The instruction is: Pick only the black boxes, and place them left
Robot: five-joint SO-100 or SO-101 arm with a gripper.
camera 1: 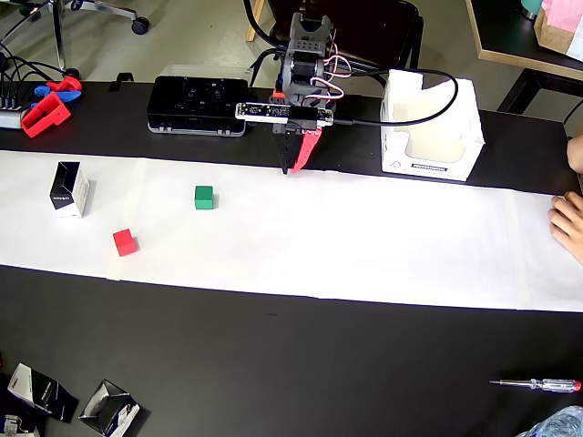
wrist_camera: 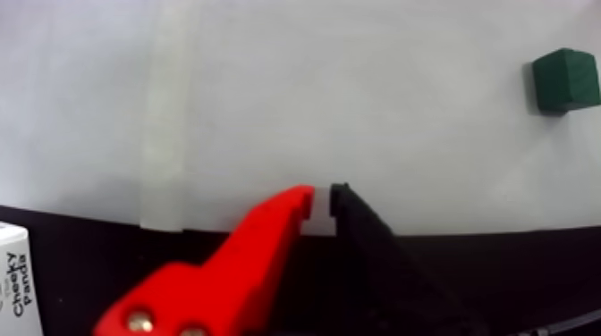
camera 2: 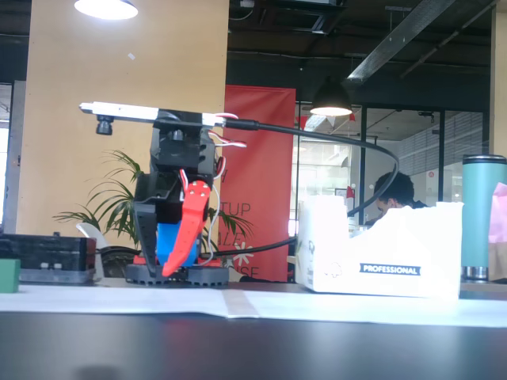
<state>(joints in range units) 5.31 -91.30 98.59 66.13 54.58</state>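
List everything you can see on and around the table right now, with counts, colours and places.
Black box: 1 standing on the white paper, left end in the overhead view.
More black boxes: 2 or more, bottom-left corner on the dark table, partly cut off.
Green cube: 1, on the paper right of the standing box.
Red cube: 1, on the paper, nearer the front edge.
White paper: 1 strip across the table.
Black case: 1, flat, behind the paper.
White carton: 1, open, right of the arm.
Screwdriver: 1, red handle, bottom right.
Red parts: a few, top left.
Person's hand: 1, right edge.
Pincer: 1, red and black, nearly closed, empty, above the paper's back edge.
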